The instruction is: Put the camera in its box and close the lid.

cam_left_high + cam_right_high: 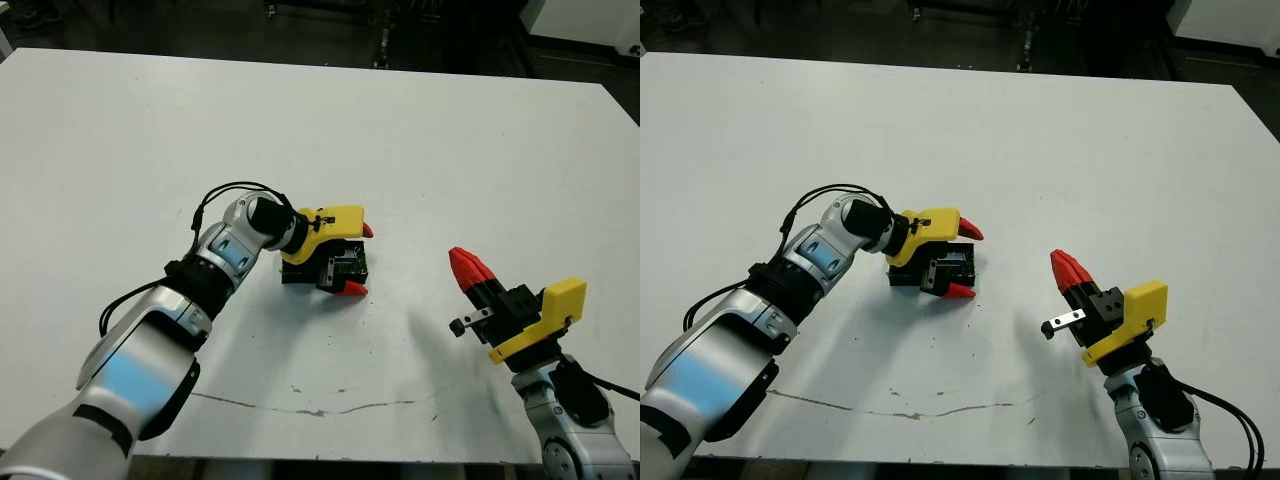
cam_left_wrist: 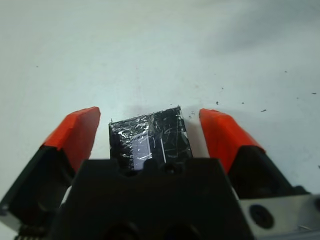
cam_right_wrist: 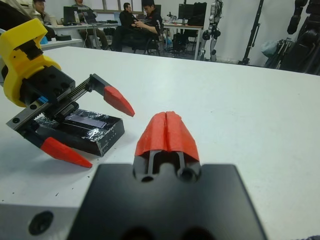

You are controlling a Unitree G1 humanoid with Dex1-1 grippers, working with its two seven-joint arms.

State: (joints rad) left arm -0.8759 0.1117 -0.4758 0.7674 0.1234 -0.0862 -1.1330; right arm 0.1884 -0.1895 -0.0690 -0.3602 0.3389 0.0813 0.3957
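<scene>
The lid (image 3: 82, 130) lies flat on the box on the white bench (image 1: 420, 140), set between the spread, non-contacting fingers of the left claw (image 1: 357, 259), with the right claw (image 1: 470, 267) well apart from the lid, raised, fingers pressed together and empty, and seated persons (image 3: 135, 25) at desks beyond the bench.

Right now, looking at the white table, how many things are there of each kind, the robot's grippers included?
Grippers: 2, the left gripper open astride the box, the right gripper shut and apart from it.
Black glittery lidded boxes: 1, the lid resting on it.
Cameras in sight: 0.
Total: 3.
</scene>
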